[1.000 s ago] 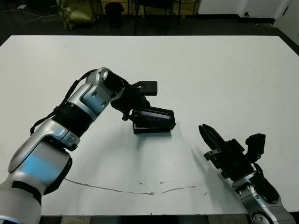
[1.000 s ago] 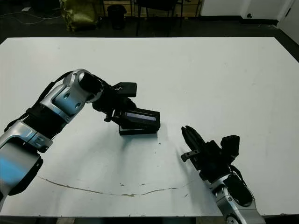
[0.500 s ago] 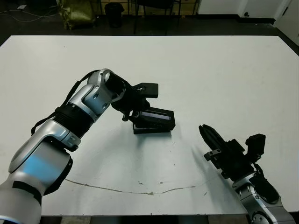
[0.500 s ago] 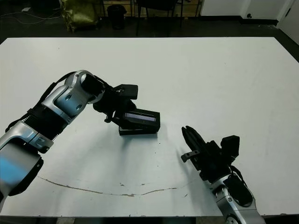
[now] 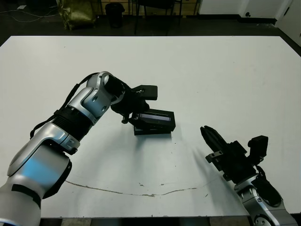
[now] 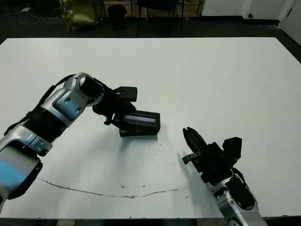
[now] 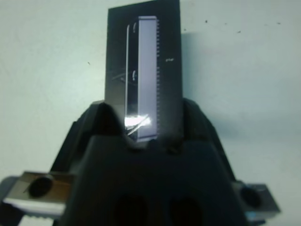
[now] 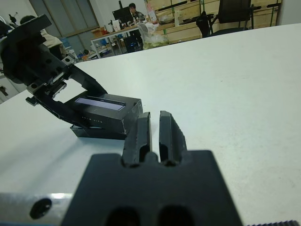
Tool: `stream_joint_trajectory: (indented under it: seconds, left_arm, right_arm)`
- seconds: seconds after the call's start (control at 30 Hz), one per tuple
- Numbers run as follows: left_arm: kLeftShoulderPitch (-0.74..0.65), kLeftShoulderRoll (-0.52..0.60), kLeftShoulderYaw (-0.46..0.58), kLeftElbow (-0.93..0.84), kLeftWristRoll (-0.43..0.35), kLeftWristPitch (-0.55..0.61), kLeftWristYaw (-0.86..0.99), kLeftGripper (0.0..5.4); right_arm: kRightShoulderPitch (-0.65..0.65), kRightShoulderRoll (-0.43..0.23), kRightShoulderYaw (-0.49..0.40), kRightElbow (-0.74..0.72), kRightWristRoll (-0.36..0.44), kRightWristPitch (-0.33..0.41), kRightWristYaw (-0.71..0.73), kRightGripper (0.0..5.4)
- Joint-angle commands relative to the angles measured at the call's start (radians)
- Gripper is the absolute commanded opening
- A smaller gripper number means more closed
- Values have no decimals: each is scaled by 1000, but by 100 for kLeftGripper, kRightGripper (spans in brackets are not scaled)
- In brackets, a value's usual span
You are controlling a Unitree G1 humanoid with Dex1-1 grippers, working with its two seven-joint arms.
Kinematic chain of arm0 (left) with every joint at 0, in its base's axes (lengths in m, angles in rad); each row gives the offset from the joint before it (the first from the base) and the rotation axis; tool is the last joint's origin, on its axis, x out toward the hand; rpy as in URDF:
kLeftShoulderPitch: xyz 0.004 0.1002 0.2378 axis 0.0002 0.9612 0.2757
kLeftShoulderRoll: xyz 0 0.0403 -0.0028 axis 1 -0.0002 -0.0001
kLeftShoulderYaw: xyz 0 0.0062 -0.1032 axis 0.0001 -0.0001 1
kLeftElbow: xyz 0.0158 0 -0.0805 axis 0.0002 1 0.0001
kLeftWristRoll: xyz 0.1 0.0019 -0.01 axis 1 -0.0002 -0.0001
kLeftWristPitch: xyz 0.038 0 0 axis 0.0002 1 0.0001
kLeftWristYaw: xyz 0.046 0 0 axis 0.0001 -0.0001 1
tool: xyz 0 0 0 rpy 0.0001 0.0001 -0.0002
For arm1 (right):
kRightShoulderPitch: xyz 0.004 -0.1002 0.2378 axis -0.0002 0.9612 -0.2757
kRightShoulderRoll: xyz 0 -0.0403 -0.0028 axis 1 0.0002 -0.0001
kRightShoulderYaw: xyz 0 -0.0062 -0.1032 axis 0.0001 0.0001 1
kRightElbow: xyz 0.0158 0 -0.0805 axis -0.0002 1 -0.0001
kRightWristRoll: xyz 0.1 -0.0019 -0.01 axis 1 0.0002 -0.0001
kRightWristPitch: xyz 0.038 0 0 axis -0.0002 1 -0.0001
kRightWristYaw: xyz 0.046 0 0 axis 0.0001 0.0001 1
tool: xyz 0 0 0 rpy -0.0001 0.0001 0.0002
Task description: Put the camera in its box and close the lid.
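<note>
The left hand [image 5: 136, 106] gripped one end of the stiff, glossy lid [image 5: 155, 120], seemingly light but slippery, over the box [image 8: 91, 132]; the right hand [image 8: 155, 129] idled, fingers nearly together.

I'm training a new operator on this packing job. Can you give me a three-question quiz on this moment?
1. True or false: the left gripper grips the lid by one end.
2. The right gripper is: A) holding the lid, B) empty, with fingers close together, C) pressing on the box.
3. Fill in: the lid's pale strip faces ____.

Key: 1 true; 2 B; 3 up.
</note>
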Motion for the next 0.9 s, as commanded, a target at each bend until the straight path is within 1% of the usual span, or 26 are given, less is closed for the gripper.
stream_joint_trajectory:
  seconds: [0.03,0.23,0.47,0.57,0.7,0.83,0.9]
  left_arm:
    - [45,31,-21,15,21,19,-22,251]
    - [52,35,-32,10,30,23,-17,251]
    - [52,27,-45,0,39,23,-14,251]
    - [53,25,-50,-4,42,22,-12,251]
    - [60,24,-53,1,44,5,-6,251]
    - [62,27,-62,4,52,-13,-2,251]
    - [63,31,-66,4,57,-25,-1,251]
  right_arm:
    - [4,-2,-7,14,3,8,-1,0]
    - [4,0,-10,23,17,-1,12,0]
    - [5,-6,-7,10,15,20,-7,0]
    - [3,-2,-11,18,32,16,3,0]
    - [5,-2,-11,25,31,-1,9,0]
    - [7,-3,-10,19,23,2,0,0]
    - [8,-2,-11,12,33,14,-3,0]
